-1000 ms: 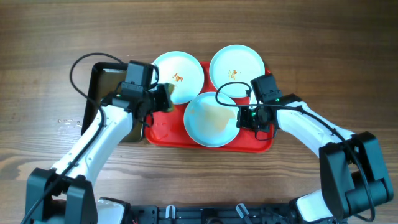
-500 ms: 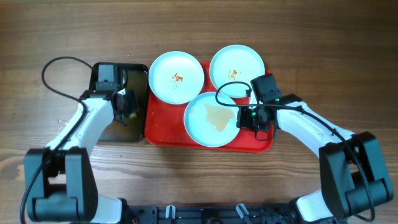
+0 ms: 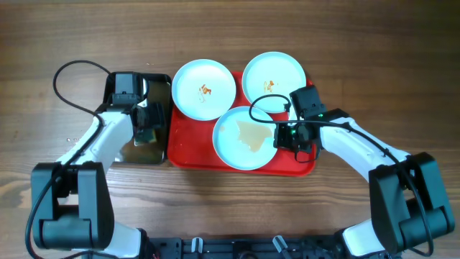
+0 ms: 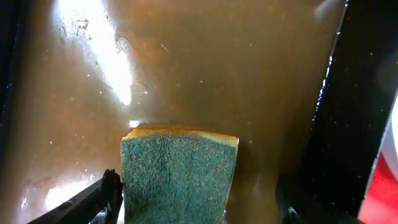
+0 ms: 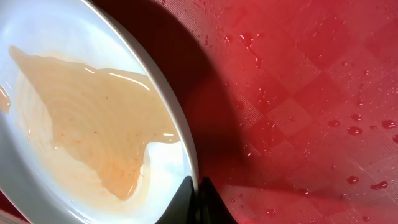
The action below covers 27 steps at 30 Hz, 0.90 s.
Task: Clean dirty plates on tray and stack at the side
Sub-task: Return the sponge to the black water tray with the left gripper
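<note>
Three pale plates lie on the red tray. The back left plate and the back right plate each carry a small orange smear. The front plate holds a wet beige film. My right gripper is shut on that plate's right rim, one finger on each side. My left gripper hangs open over the black tray, with the green sponge lying between its fingers. The left finger touches the sponge; the right one stands apart.
Brownish water covers the floor of the black tray, whose dark wall rises on the right next to the red tray. Water drops dot the red tray's textured base. Bare wooden table surrounds both trays.
My left arm has swung left from the red tray to the black tray with the sponge, then opened and let it go there. The right arm and the plates have not moved.
</note>
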Each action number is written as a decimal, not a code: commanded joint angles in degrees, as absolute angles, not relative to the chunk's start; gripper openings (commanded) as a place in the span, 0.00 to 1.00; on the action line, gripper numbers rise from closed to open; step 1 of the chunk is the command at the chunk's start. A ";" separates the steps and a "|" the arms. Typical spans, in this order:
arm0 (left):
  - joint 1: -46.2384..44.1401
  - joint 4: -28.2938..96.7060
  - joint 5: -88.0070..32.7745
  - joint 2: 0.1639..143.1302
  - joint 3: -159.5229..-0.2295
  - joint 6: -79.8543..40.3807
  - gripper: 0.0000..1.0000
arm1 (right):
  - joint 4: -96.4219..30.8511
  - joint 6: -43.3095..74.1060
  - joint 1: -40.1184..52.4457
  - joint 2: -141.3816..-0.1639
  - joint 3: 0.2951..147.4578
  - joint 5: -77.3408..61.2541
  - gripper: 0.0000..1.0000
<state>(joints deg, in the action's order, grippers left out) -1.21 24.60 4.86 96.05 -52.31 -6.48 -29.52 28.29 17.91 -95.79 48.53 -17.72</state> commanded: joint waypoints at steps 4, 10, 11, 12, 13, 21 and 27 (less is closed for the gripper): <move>-0.99 24.95 4.56 101.67 -51.96 -6.42 0.63 | -29.67 28.45 18.04 -96.23 49.39 -16.71 0.05; -0.99 25.08 4.56 100.31 -52.69 -6.44 0.04 | -30.04 28.45 18.04 -96.23 49.39 -16.71 0.05; -0.99 25.10 4.54 99.44 -53.19 -6.44 0.04 | -30.06 28.42 18.04 -96.23 49.39 -16.71 0.05; -0.99 25.08 4.56 98.61 -53.49 -6.44 0.04 | -30.09 28.42 18.04 -96.23 49.39 -16.71 0.05; -0.97 25.10 4.58 97.58 -53.58 -6.42 0.18 | -30.13 28.45 18.04 -96.23 49.39 -16.71 0.05; -0.99 31.70 3.86 97.19 -51.66 -6.44 0.83 | -30.13 28.45 18.04 -96.23 49.39 -16.71 0.05; -0.99 27.35 -0.56 97.30 -50.85 -6.39 0.18 | -30.50 28.45 18.04 -96.23 49.39 -16.73 0.05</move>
<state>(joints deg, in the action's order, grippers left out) -1.15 28.34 1.61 98.00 -51.48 -6.59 -29.82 28.29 17.91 -95.79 48.56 -17.72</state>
